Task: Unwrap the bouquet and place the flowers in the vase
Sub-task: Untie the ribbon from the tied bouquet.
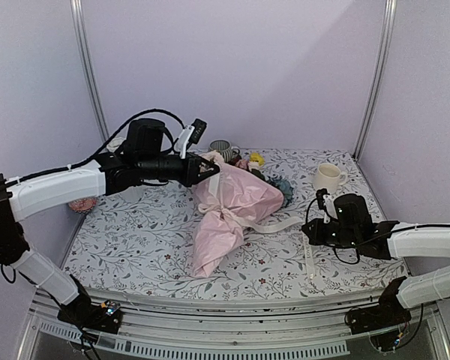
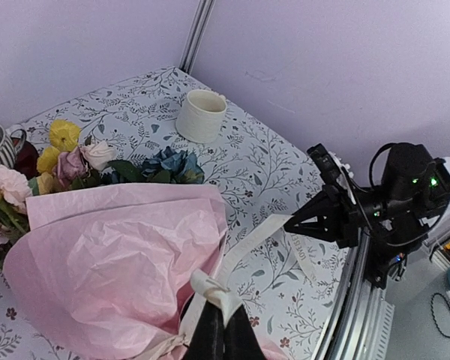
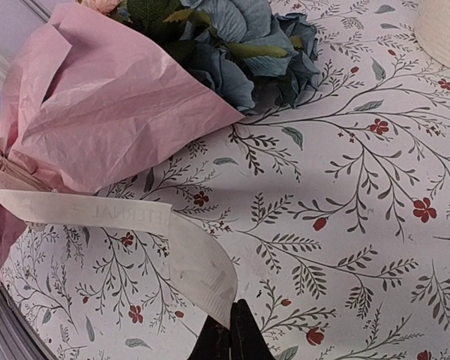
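The bouquet (image 1: 229, 210) lies mid-table in crinkled pink paper (image 2: 112, 262), tip toward the front. Its flowers (image 2: 169, 165) stick out at the far end, with blue roses (image 3: 240, 37) nearest the right arm. In its wrist view my left gripper (image 2: 221, 330) is shut on a loop of the pale ribbon (image 2: 210, 289) beside the paper; from above it (image 1: 212, 171) sits at the bouquet's upper end. My right gripper (image 3: 231, 334) is shut on the ribbon's other tail (image 3: 202, 270), which stretches from the bouquet to it (image 1: 307, 232). The vase is hidden.
A grey striped mug (image 1: 222, 150) stands behind the bouquet and a cream mug (image 1: 327, 177) at the back right. A small pink ball-like object (image 1: 82, 204) lies at the left edge under the left arm. Walls close the table on three sides.
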`<action>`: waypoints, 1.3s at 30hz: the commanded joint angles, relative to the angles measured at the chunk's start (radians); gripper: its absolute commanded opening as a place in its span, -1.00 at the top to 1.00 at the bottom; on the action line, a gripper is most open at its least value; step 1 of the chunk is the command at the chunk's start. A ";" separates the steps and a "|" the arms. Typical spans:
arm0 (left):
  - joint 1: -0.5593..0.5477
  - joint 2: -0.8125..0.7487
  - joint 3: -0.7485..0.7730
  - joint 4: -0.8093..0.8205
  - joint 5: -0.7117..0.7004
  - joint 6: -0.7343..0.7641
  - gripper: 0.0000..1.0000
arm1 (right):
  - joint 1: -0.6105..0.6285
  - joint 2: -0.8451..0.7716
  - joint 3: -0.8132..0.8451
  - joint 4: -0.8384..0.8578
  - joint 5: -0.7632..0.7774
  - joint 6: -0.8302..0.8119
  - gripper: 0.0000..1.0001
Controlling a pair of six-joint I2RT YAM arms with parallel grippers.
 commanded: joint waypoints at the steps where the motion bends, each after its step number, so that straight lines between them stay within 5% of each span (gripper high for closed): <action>1: -0.015 0.045 0.085 -0.014 0.029 0.005 1.00 | -0.006 0.010 0.021 0.040 -0.017 -0.014 0.92; 6: -0.030 0.031 0.109 0.022 0.040 0.007 1.00 | -0.006 0.004 0.012 0.050 -0.025 -0.019 0.92; 11: -0.029 0.046 -0.063 0.206 0.031 -0.041 1.00 | -0.006 0.004 0.009 0.053 -0.029 -0.020 0.92; 15: -0.043 0.138 0.093 0.081 0.094 -0.034 1.00 | -0.006 -0.006 0.012 0.050 -0.028 -0.027 0.92; 19: -0.089 0.072 0.182 0.055 0.021 0.021 1.00 | -0.006 -0.022 0.021 0.031 -0.027 -0.035 0.92; 24: -0.089 0.035 -0.003 0.200 -0.011 -0.003 1.00 | -0.006 -0.047 0.006 0.031 -0.025 -0.048 0.90; 27: -0.078 0.105 -0.025 0.178 0.035 -0.039 1.00 | -0.006 -0.053 0.007 0.039 -0.074 -0.083 0.76; 33: -0.106 0.078 0.034 0.137 0.038 -0.025 1.00 | -0.006 -0.086 0.056 0.025 -0.201 -0.180 0.15; 39: -0.106 0.088 0.014 0.138 0.047 -0.024 1.00 | 0.051 -0.046 0.134 0.068 -0.330 -0.303 -0.13</action>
